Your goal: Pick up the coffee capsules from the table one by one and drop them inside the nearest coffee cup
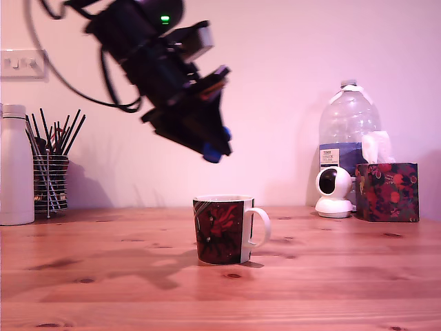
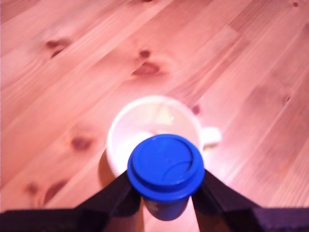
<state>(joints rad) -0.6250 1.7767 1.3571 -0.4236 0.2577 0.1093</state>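
You are holding the gripper (image 2: 165,193), pinching the blue capsule (image 2: 165,166), above the cup (image 2: 120,130) at its six o'clock rim; releasing should come next.

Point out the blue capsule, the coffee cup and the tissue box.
coffee capsule (image 2: 165,166): wrist view, on its flat blue top, held between the gripper's fingers.
coffee cup (image 1: 220,231): exterior view, on its red floral side wall.
tissue box (image 1: 387,192): exterior view, on its patterned front face.

Warm pinkish cast, soft blur

White bottle (image 1: 15,165), stick holder (image 1: 52,183), water jug (image 1: 346,138), tissue box (image 1: 386,191).
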